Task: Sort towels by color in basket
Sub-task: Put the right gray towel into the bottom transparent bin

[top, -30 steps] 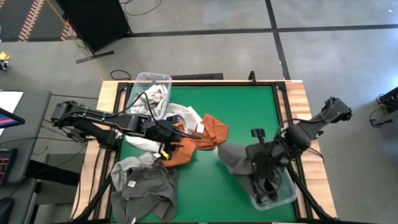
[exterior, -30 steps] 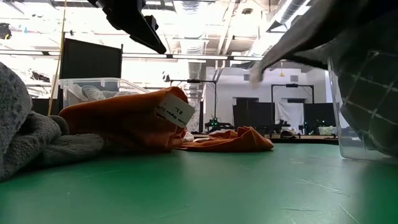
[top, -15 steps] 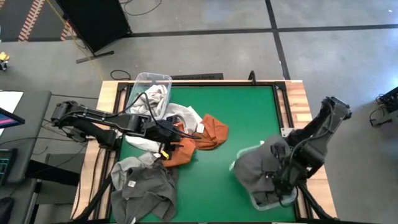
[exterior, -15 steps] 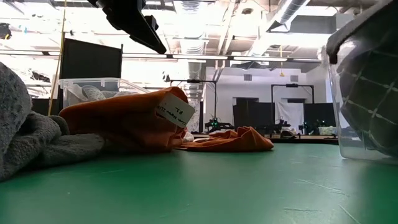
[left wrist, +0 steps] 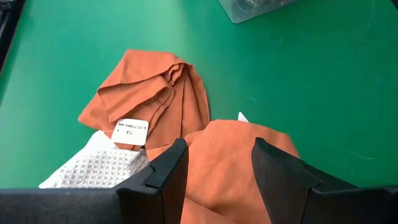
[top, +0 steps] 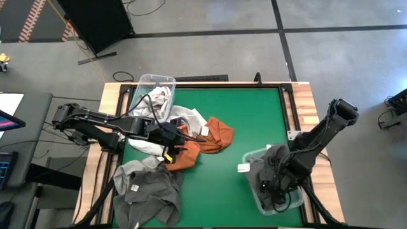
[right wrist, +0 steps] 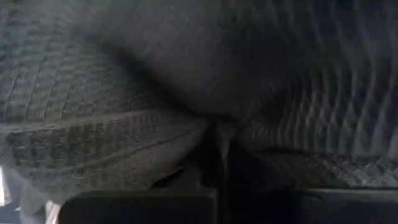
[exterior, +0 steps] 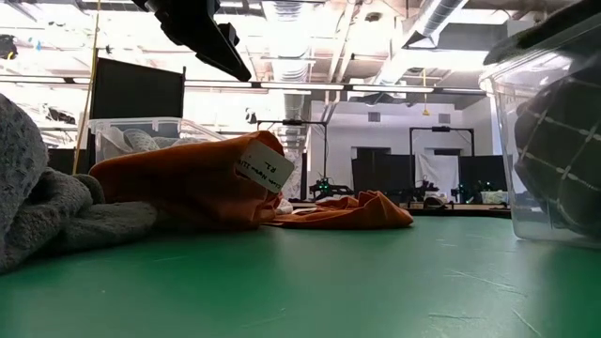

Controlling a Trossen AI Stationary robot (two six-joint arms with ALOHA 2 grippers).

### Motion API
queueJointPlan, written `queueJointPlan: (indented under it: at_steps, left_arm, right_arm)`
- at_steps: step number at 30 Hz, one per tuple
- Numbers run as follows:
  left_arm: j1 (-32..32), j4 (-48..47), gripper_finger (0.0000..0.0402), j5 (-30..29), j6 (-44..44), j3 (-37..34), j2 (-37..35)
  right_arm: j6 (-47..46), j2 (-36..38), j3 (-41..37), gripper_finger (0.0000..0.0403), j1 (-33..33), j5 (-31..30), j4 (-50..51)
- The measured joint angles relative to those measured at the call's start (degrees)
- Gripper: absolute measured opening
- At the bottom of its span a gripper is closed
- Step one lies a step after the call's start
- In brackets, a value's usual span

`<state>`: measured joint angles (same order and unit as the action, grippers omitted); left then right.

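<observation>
My right gripper [top: 273, 188] is down inside the clear bin [top: 296, 201] at the near right, shut on a dark grey towel [top: 267, 170] that fills the bin and the right wrist view. My left gripper [left wrist: 217, 168] is open and hovers above a rust orange towel [left wrist: 230, 155] left of the table's middle, touching nothing. A second orange towel [top: 217, 133] with a white tag lies beside it. A white waffle towel [top: 191, 117] lies toward the far side. Grey towels [top: 146, 187] are heaped at the near left. My right gripper pinches a bunched fold of the dark grey towel [right wrist: 217, 134] between its two fingers, coming from above and pointing down into the bin. The cloth bulges around the fingers and hides the fingertips. The towel rests in the bin, with one edge [top: 249, 166] draped over the rim.
A second clear bin [top: 156, 89] at the far left holds pale towels. In the low view the near-right bin wall [exterior: 554, 150] shows grid-lined cloth behind it. Open green table [top: 254, 114] lies between the two arms. Wooden rails frame the table.
My right gripper carried the dark grey towel from the air above the bin toward the near right and down into the bin. The towel, hanging spread out before, is now bunched inside it.
</observation>
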<state>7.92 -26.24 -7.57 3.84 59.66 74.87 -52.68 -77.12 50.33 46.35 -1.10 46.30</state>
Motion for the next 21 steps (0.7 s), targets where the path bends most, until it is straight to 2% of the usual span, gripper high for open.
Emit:
queueJointPlan:
  at_steps: [9, 14, 21]
  left_arm:
    - [0.0, 0.0, 0.0167, 0.0, 0.0, 0.0, 0.0]
    - [0.0, 0.0, 0.0167, 0.0, 0.0, 0.0, 0.0]
    - [0.0, 0.0, 0.0167, 0.0, 0.0, 0.0, 0.0]
  right_arm:
    - [-1.3, 0.0, -7.0, 0.0036, 0.0, 0.6, -9.1]
    - [-1.3, 0.0, -7.3, 0.0039, 0.0, 0.8, -10.0]
    - [-1.1, 0.0, -6.9, 0.0075, 0.0, 1.3, -9.8]
